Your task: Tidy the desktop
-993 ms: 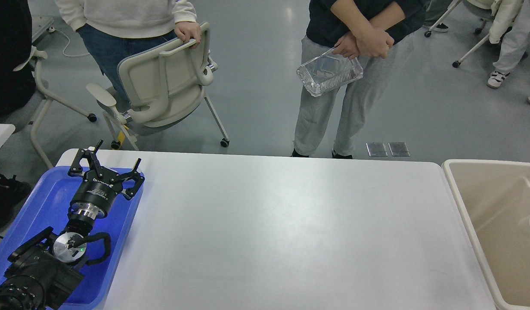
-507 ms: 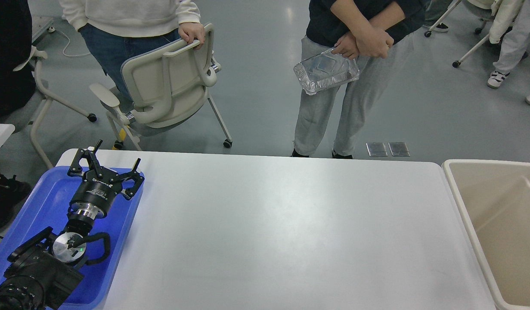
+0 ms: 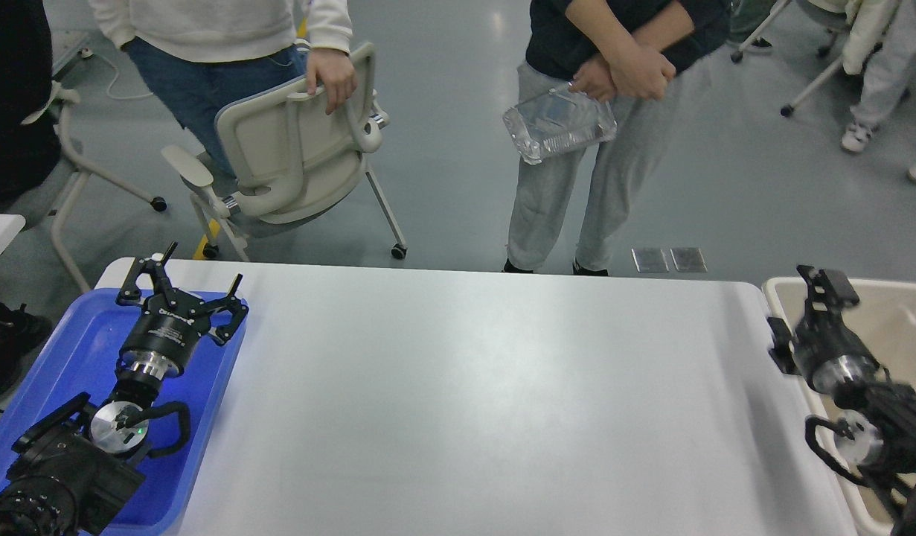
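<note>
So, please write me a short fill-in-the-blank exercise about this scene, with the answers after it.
1. The left gripper hovers over the ____ tray, its fingers spread open.
2. The right gripper is over the rim of the ____ bin.
3. The desktop between them is ____ in colour.
4. The person in grey trousers holds a clear ____.

Missing words: blue; beige; white; container
</note>
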